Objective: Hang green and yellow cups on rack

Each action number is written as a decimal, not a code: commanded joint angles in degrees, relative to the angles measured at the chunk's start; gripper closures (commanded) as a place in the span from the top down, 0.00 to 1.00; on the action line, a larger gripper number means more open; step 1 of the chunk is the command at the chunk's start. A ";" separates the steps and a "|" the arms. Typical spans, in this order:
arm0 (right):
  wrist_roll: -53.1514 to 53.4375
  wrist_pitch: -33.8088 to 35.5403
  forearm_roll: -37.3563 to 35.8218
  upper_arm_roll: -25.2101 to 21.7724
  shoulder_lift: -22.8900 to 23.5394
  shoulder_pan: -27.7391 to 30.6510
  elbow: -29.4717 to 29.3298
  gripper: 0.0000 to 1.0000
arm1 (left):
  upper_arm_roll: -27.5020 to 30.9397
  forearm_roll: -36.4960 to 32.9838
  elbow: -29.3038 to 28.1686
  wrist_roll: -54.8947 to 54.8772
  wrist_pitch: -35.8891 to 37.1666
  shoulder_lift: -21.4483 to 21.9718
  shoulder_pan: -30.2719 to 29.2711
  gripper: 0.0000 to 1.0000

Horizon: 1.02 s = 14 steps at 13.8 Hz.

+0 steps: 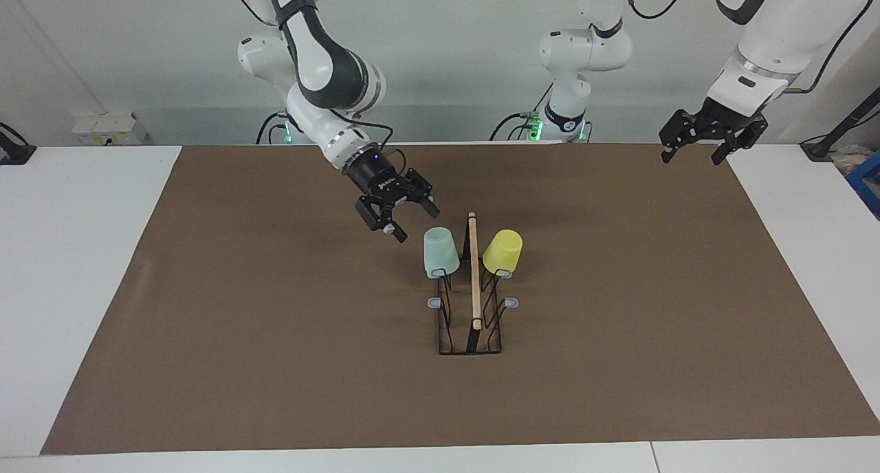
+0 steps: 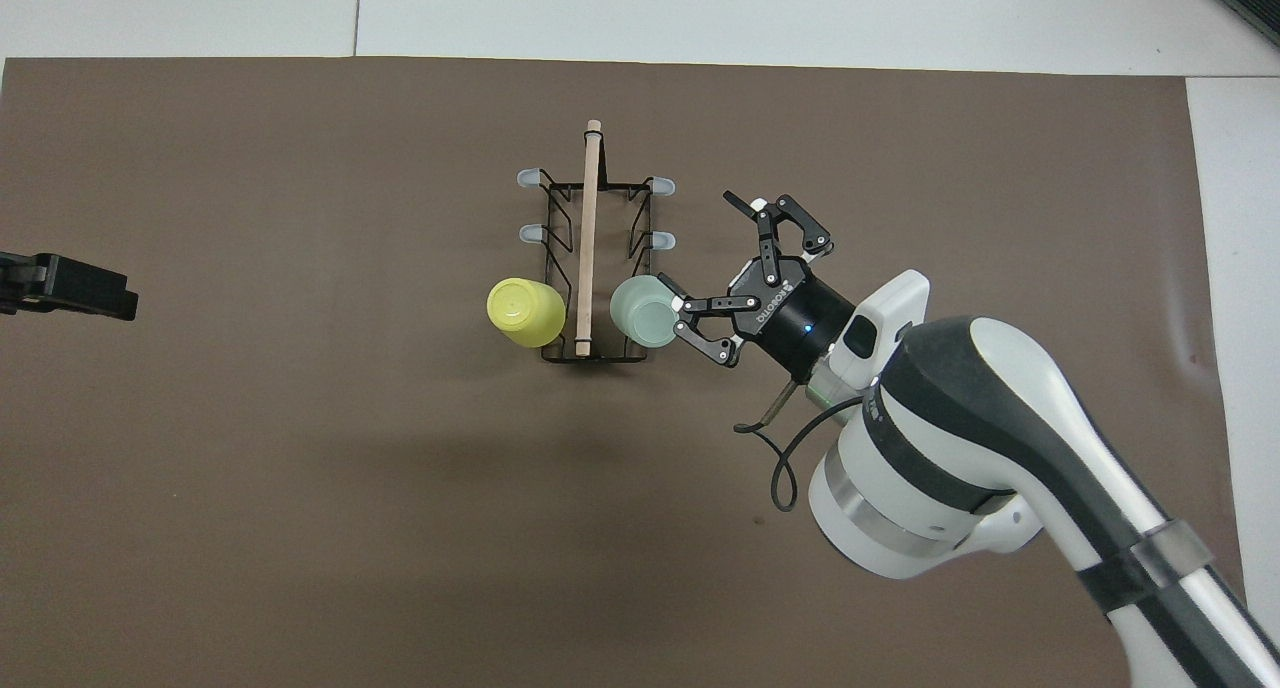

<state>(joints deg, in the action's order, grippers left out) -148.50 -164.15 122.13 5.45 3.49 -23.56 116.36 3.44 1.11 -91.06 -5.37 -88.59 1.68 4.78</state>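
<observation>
The black wire rack [image 1: 474, 280] with its wooden top bar stands at the middle of the brown mat. The pale green cup [image 1: 441, 252] hangs upside down on the prong nearest the robots on the right arm's side. The yellow cup [image 1: 502, 251] hangs likewise on the left arm's side. My right gripper [image 1: 416, 223] is open and empty, in the air just beside the green cup and apart from it. My left gripper [image 1: 694, 150] is open, raised at the left arm's end of the table. The overhead view shows the rack [image 2: 588, 238], green cup [image 2: 643, 310], yellow cup [image 2: 525, 312], right gripper [image 2: 702, 245] and left gripper [image 2: 60, 286].
Several grey-tipped prongs [image 1: 435, 302] of the rack carry nothing. The brown mat [image 1: 275, 335] covers most of the white table [image 1: 69, 253]. A blue box [image 1: 867, 181] lies at the table's edge at the left arm's end.
</observation>
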 commanded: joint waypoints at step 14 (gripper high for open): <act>38.88 28.87 -65.76 -0.18 -2.26 15.82 -0.26 1.00 | -0.37 -0.59 -0.08 0.71 0.79 0.34 -0.38 1.00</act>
<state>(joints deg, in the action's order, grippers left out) -114.15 -137.53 61.00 4.86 2.04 -8.88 115.65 3.44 1.11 -91.06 -5.37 -88.56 1.68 4.78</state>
